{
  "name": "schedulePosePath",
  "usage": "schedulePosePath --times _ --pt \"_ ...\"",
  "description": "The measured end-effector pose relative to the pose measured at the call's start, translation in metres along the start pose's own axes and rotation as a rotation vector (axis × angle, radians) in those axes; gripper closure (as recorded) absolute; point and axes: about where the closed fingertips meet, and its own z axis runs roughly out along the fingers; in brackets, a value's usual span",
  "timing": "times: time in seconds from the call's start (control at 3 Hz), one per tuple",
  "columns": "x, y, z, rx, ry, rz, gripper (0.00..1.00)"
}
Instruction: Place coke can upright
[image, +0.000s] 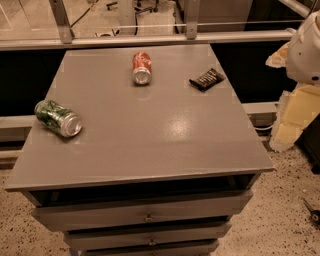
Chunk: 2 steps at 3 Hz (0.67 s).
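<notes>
Red coke can (141, 68) lies sideways (silver end forward); pincer (313, 213) low right.

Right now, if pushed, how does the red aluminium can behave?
The red aluminium coke can lies on its side on the glossy grey top, so it likely rolls sideways. Its curved wall may slip or dent when pinched. Hand not in view.

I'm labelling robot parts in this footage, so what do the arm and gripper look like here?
Only a rounded, smooth white shell with pale, blocky segments below it, probably part of the arm, shows at the upper right edge. No cables or markings are visible on it. The gripper is out of view, so its look cannot be described.
</notes>
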Motion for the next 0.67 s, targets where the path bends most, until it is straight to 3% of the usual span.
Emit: schedulePosePath --times 0.33,0.67 --pt "0.0 0.0 0.0 0.0 0.0 0.0 0.0" --pt "-0.01 -0.015 0.01 0.016 -0.016 0.003 0.0"
